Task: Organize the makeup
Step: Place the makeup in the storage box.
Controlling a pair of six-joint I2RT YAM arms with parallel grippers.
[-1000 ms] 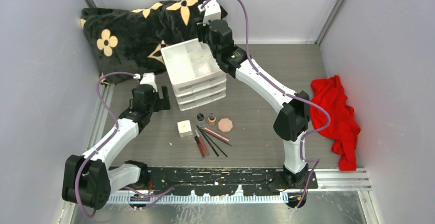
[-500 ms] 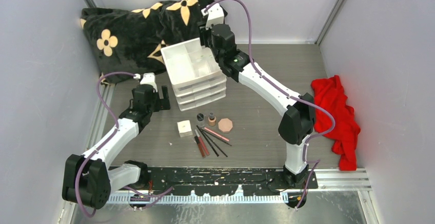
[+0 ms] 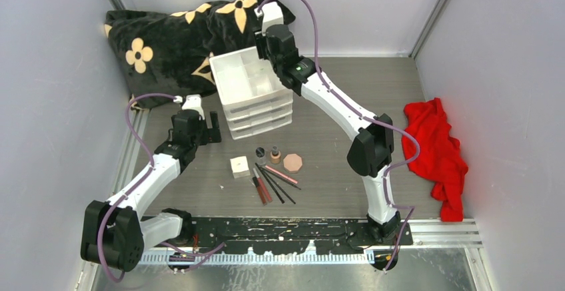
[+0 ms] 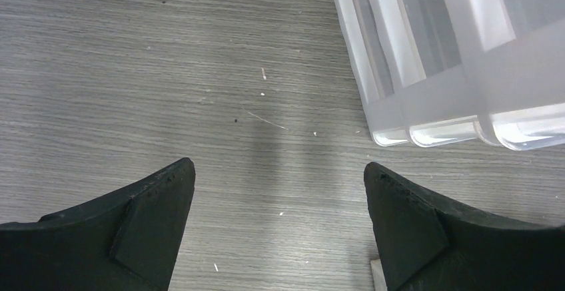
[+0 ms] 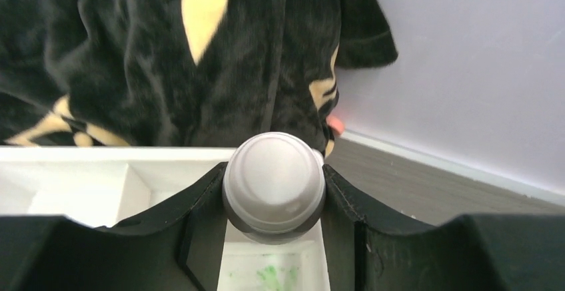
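The right claw (image 5: 274, 204) pinches a white bottle (image 5: 273, 181), jaws part-closed on it. The rounded end faces the wrist, so its long axis seems to run straight down out of the claw, though the body is hidden. Directly beneath it lies a compartment (image 5: 266, 271) of the tray (image 5: 100, 171) topping the drawers (image 3: 260, 114) — a straight drop, no sideways reach. Well apart, back toward the robot, the other makeup (image 3: 270, 168) lies loose on the table (image 3: 333, 164), nearer the left claw (image 4: 280, 231) — spread wide, holding nothing.

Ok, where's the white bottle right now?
Right wrist view: white bottle gripped in the right pincer, over the top tray of the drawer unit, beside the black floral blanket.
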